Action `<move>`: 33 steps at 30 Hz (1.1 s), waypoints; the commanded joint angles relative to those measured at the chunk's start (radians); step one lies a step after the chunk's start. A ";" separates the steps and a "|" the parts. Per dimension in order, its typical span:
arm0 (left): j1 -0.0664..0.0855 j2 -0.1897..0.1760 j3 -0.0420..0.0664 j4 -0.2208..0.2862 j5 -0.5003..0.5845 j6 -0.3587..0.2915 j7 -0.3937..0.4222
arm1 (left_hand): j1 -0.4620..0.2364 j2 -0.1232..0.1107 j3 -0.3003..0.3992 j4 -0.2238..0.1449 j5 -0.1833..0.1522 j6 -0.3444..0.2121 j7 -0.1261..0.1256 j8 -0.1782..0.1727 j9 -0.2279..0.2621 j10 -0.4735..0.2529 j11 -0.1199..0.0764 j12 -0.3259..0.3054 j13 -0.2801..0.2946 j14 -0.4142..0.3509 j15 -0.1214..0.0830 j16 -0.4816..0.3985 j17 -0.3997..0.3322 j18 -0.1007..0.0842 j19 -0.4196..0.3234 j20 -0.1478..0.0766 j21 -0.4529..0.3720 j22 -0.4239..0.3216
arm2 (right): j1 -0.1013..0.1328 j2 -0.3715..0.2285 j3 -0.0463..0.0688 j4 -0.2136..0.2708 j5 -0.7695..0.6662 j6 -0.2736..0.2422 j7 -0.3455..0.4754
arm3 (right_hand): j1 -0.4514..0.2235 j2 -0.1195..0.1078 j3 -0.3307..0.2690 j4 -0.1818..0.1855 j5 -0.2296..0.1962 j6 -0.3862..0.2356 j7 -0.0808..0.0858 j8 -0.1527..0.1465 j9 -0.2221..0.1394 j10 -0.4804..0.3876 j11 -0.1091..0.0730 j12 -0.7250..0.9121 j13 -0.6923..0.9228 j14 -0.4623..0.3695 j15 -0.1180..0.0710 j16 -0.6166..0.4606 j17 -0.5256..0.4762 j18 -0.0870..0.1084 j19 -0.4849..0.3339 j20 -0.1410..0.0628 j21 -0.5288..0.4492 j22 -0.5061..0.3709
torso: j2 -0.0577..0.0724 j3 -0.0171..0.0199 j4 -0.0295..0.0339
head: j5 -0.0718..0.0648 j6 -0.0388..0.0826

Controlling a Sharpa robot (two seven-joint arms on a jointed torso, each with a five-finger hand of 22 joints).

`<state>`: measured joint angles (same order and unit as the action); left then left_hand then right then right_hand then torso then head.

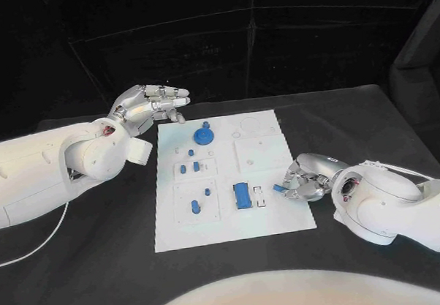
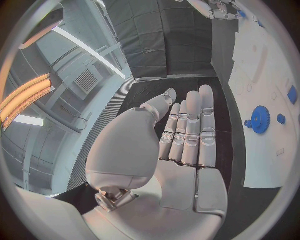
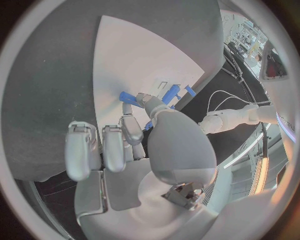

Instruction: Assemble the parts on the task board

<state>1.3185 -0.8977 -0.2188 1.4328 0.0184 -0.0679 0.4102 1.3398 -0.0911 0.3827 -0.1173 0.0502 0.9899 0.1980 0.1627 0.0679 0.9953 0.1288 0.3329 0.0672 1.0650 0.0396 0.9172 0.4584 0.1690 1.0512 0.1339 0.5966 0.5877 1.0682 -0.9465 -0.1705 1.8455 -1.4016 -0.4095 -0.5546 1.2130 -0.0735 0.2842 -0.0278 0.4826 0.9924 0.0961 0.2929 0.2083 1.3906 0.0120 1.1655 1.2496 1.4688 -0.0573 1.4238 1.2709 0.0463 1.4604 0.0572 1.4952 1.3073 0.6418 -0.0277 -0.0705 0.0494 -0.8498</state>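
The small blue plastic part (image 1: pixel 279 188) is pinched in the right hand (image 1: pixel 306 179) at the near right edge of the white flat task board (image 1: pixel 274 216) on the black counter (image 1: pixel 106 282). The blue rectangular block (image 1: pixel 243 195) lies just beside it, board-inward. The left hand (image 1: pixel 152 104), fingers straight and holding nothing, hovers well apart at the far left corner.

Two bulky white arms end in silver hands, left hand (image 1: pixel 149 105) and right hand (image 1: pixel 306 178) (a thin white cable (image 1: pixel 29 250) trails below the left arm).

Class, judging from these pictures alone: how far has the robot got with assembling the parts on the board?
Done: a blue gear stands on the task board. In hand: the right hand pinches a small blue part. Left: other blue parts lie loose on the board; the left hand holds nothing.
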 commanded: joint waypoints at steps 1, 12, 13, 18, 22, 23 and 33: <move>0.001 0.000 0.001 0.003 0.003 0.011 0.005 | 0.000 0.010 -0.006 0.000 -0.001 -0.005 0.002 0.005 -0.001 -0.006 0.001 0.004 -0.001 -0.001 0.006 -0.006 -0.001 0.013 -0.002 0.008 -0.006 -0.002 | 0.002 0.005 0.001 0.008 0.079 -0.076 0.038 | -0.015 -0.004 0.008 0.000 0.006 0.010 0.002 0.002 0.000 0.009 0.000 0.005 0.001 0.051 0.001 0.006 0.001 -0.011 0.015 -0.001 0.006 0.120 | 0.001 -0.0001 0.0009 | 0.001 0.000; 0.001 -0.001 0.001 0.005 0.003 0.011 0.004 | 0.000 0.010 -0.006 0.000 -0.001 -0.005 0.002 0.005 -0.001 -0.006 0.001 0.004 -0.001 -0.001 0.006 -0.006 -0.001 0.013 -0.002 0.008 -0.006 -0.002 | 0.002 0.053 0.001 -0.004 0.183 -0.069 0.039 | -0.057 -0.019 0.019 0.016 0.006 0.022 -0.001 0.003 0.001 0.023 -0.001 0.023 0.015 0.053 0.000 0.012 0.012 -0.012 0.019 -0.001 0.009 0.126 | 0.002 0.0008 0.0011 | 0.007 -0.003; 0.001 -0.001 0.001 0.005 0.003 0.011 0.004 | 0.000 0.010 -0.006 0.000 -0.001 -0.005 0.002 0.005 -0.001 -0.006 0.001 0.004 -0.001 -0.001 0.006 -0.006 -0.001 0.013 -0.002 0.008 -0.006 -0.002 | 0.002 0.058 0.001 -0.006 0.190 -0.066 0.037 | -0.066 -0.021 0.016 0.021 0.004 0.025 -0.002 0.003 0.002 0.025 -0.002 0.027 0.018 0.054 0.000 0.013 0.013 -0.013 0.020 -0.001 0.010 0.127 | 0.002 0.0009 0.0000 | 0.007 -0.003; 0.001 0.001 0.001 0.005 0.003 0.011 0.004 | 0.000 0.010 -0.006 0.000 -0.001 -0.005 0.002 0.005 -0.001 -0.006 0.001 0.004 -0.001 -0.001 0.006 -0.006 -0.001 0.013 -0.002 0.008 -0.006 -0.002 | 0.002 0.079 0.001 -0.020 0.211 -0.039 0.024 | -0.106 -0.017 0.006 0.047 0.003 0.044 -0.010 0.006 0.004 0.042 -0.007 0.056 0.042 0.056 -0.004 0.021 0.027 -0.015 0.027 -0.004 0.015 0.138 | 0.002 0.0000 0.0005 | 0.006 -0.005; 0.001 0.002 0.001 0.005 0.003 0.011 0.004 | 0.000 0.010 -0.006 0.000 -0.001 -0.005 0.002 0.005 -0.001 -0.006 0.001 0.004 -0.001 -0.001 0.006 -0.006 -0.001 0.013 -0.002 0.008 -0.006 -0.002 | 0.002 0.091 0.001 -0.027 0.217 -0.027 0.014 | -0.125 -0.014 0.001 0.060 -0.001 0.063 -0.017 0.007 0.007 0.054 -0.013 0.075 0.058 0.057 -0.008 0.024 0.034 -0.016 0.031 -0.008 0.018 0.144 | 0.001 0.0010 0.0004 | 0.008 -0.007; 0.001 0.002 0.001 0.004 0.003 0.011 0.003 | 0.000 0.010 -0.006 0.000 -0.001 -0.005 0.002 0.005 -0.001 -0.006 0.001 0.004 -0.001 -0.001 0.006 -0.006 -0.001 0.013 -0.002 0.008 -0.006 -0.002 | 0.002 0.093 0.001 -0.028 0.217 -0.025 0.013 | -0.128 -0.014 0.000 0.062 -0.003 0.066 -0.018 0.007 0.008 0.055 -0.014 0.076 0.060 0.057 -0.009 0.025 0.034 -0.016 0.032 -0.008 0.019 0.145 | 0.001 0.0008 0.0001 | 0.008 -0.007; 0.002 0.003 0.001 0.004 0.003 0.012 0.002 | 0.000 0.010 -0.006 0.000 -0.001 -0.005 0.002 0.005 -0.001 -0.006 0.001 0.004 -0.001 -0.001 0.006 -0.006 -0.001 0.013 -0.002 0.008 -0.006 -0.002 | 0.002 0.105 0.001 -0.040 0.212 -0.003 -0.002 | -0.137 -0.013 -0.004 0.068 -0.014 0.081 -0.024 0.005 0.011 0.064 -0.019 0.091 0.073 0.058 -0.013 0.027 0.040 -0.018 0.035 -0.013 0.021 0.150 | 0.000 0.0000 0.0007 | 0.011 -0.009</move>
<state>1.3187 -0.8956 -0.2189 1.4352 0.0185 -0.0674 0.4095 1.3398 -0.0912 0.3827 -0.1173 0.0502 0.9899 0.1981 0.1627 0.0679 0.9952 0.1288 0.3329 0.0672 1.0650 0.0395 0.9172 0.4585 0.1689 1.0512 0.1339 0.5965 0.5878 1.0687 -0.8421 -0.1701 1.8050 -1.1956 -0.4356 -0.5456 1.0882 -0.0878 0.2804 0.0335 0.4710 1.0683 0.0717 0.2930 0.2181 1.4474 -0.0054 1.2514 1.3081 1.4672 -0.0633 1.4461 1.3081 0.0463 1.4675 0.0501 1.5101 1.3073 0.6423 -0.0272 -0.0705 0.0600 -0.8589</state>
